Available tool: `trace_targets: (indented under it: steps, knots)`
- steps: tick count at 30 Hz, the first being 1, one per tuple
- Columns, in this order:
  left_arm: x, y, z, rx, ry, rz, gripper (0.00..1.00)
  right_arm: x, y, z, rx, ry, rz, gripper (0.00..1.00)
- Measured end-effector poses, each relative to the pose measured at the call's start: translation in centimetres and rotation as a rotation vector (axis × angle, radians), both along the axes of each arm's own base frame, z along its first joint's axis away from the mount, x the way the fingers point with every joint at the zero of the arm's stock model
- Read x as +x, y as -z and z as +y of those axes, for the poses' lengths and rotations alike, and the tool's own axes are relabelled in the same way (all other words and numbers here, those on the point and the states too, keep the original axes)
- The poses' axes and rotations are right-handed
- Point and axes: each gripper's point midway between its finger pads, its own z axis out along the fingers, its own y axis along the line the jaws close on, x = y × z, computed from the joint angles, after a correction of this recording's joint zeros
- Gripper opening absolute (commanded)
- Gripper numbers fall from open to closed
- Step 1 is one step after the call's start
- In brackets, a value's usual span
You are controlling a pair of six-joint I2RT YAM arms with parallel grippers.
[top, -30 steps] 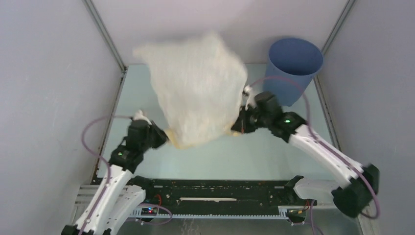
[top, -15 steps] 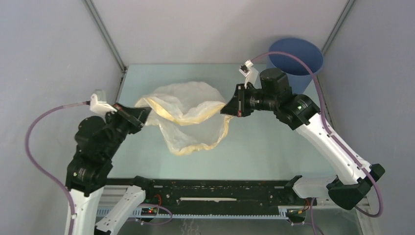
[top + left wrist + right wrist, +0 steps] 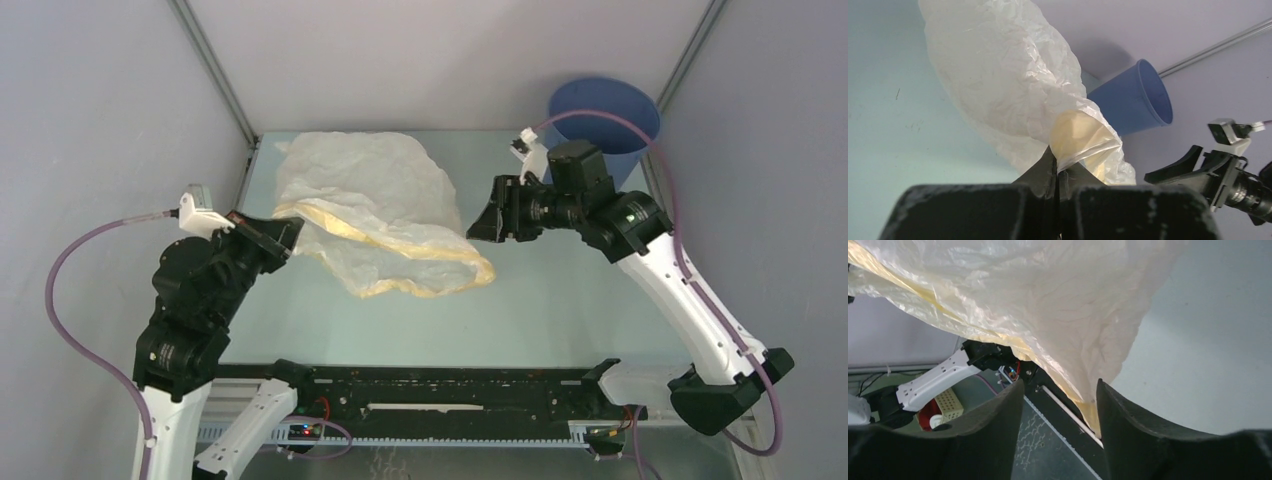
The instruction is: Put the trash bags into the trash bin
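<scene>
Pinching the yellow band [image 3: 1075,137] of the trash bag [image 3: 365,190], my left hand [image 3: 288,232] has its fingers pressed together on a fold of the plastic, over the left side of the bench [image 3: 560,300]. The left wrist camera shows the crinkled film bunched right at the closed fingertips.

From that grip the pale, translucent bag billows back toward the far left corner and trails right across the middle of the bench. Its yellow edge runs in a long loop that ends near the centre. The mouth gapes toward the near side.

My right hand [image 3: 480,218] hangs at centre right with its fingers spread and nothing pinched between them. Its tips point at the bag's right edge, which lies just beside them. Through the right wrist camera the plastic fills the upper view beyond the open fingers; whether it brushes either tip, I cannot tell.

The blue trash bin [image 3: 612,112] stands upright in the far right corner, behind the right arm and well apart from the bag.
</scene>
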Motion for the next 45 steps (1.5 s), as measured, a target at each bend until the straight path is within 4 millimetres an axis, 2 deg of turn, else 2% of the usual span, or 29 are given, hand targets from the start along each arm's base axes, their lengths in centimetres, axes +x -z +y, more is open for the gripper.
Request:
trace_targets:
  steps: [3,5,10,15,20,23,27,31,34,39,44,45]
  knots:
    - [0.1,0.8,0.0,0.008,0.0,0.026,0.0,0.3,-0.7,-1.8,-0.018,0.047,-0.018,0.8]
    - [0.1,1.3,0.0,0.014,-0.002,0.045,0.0,0.8,-1.8,-3.3,-0.014,0.093,-0.047,0.9]
    - [0.2,2.4,0.3,0.04,-0.013,0.088,0.0,2.7,-4.4,-7.8,-0.008,0.262,-0.121,0.91]
    - [0.4,3.5,0.1,0.067,-0.002,0.133,0.0,6.5,-4.3,-15.4,-0.055,0.597,-0.115,0.92]
    - [0.5,4.3,-0.3,0.079,0.026,0.155,0.0,9.3,-3.8,-22.8,-0.105,0.907,-0.073,0.93]
    - [0.6,4.7,-0.8,0.086,0.053,0.169,0.0,10.9,-4.0,-26.2,-0.143,1.044,-0.068,0.94]
    - [0.9,5.3,-1.3,0.113,0.09,0.19,0.0,13.2,-3.3,-28.8,-0.183,1.13,-0.051,0.94]
    - [1.4,5.9,-1.5,0.159,0.111,0.222,0.0,16.4,-0.7,-31.2,-0.235,1.187,0.018,0.91]
    - [1.6,5.2,-1.4,0.19,0.12,0.216,0.0,18.8,1.8,-32.7,-0.277,1.215,0.079,0.88]
    - [2.1,3.3,-1.2,0.222,0.118,0.173,0.0,21.2,6.4,-33.7,-0.337,1.216,0.173,0.81]
    - [2.3,3.3,-1.3,0.224,0.119,0.175,0.0,22.1,8.5,-33.9,-0.361,1.208,0.223,0.76]
    - [2.5,3.3,-1.4,0.223,0.122,0.178,0.0,22.1,8.7,-33.9,-0.362,1.207,0.226,0.72]
